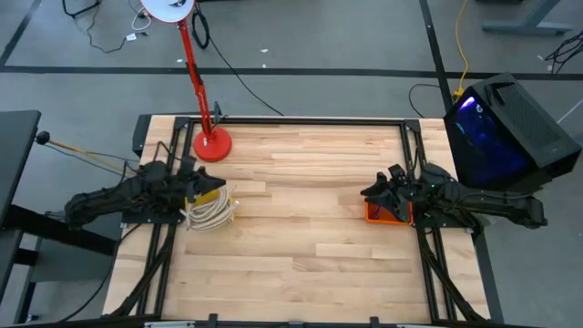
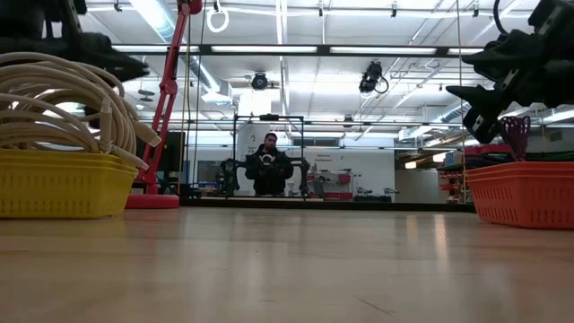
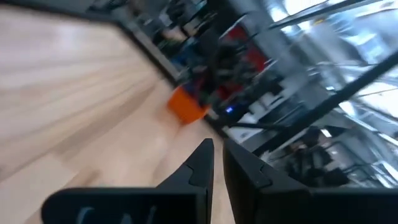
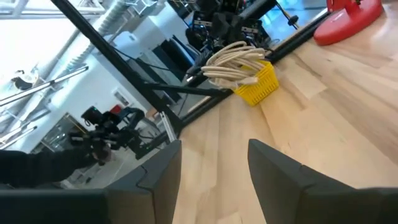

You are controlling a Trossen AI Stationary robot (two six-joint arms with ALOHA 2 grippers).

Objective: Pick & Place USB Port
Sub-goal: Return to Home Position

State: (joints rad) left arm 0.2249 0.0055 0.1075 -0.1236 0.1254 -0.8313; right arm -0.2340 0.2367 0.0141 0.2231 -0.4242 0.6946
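Observation:
A yellow basket (image 1: pixel 208 196) near the table's left edge holds a heap of coiled white USB cables (image 1: pixel 211 212), which rise above its rim in the low view (image 2: pixel 67 94). My left gripper (image 3: pixel 217 163) hovers over that basket, shut, with nothing showing between its fingers. An orange basket (image 1: pixel 381 215) stands near the right edge on the table top. My right gripper (image 4: pixel 214 163) hangs above it (image 2: pixel 484 90), open and empty. The yellow basket with its cables (image 4: pixel 249 78) shows far off in the right wrist view.
A red desk lamp stands on its round base (image 1: pixel 211 144) at the far left of the table, just beyond the yellow basket. A black frame (image 1: pixel 273 118) borders the wooden top. The wide middle of the table (image 1: pixel 301 210) lies between the two baskets. A person (image 2: pixel 270 166) sits far behind.

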